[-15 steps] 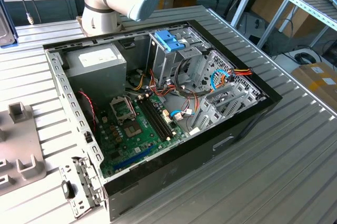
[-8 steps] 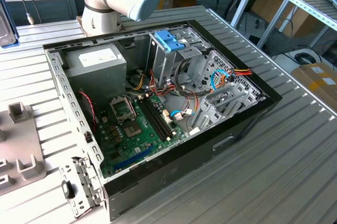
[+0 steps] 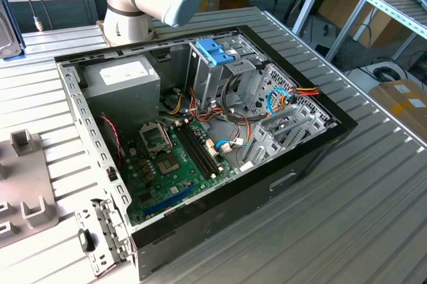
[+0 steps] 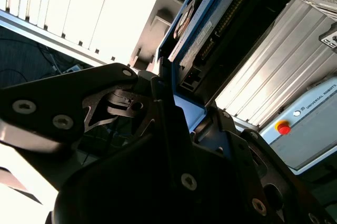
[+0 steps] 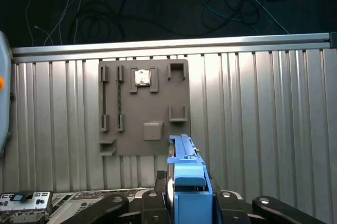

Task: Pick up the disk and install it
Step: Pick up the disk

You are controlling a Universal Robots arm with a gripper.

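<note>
While our claw (image 5: 188, 200) clamps the disk (image 5: 184, 166), long axis pointing straight outward, the second wrist view adds its connector side (image 4: 224, 19).

Exterior view evenly bright; ribbed table (image 4: 79, 3) glares white in the second wrist view

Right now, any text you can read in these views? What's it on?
One line can be quoted.
Disk label, second wrist view: print blurred, unreadable.
Power supply sticker, exterior view: print too small to read.
Grey box with red button, second wrist view: only a maker's mark, "UNIVERSAL ROBOTS".
</note>
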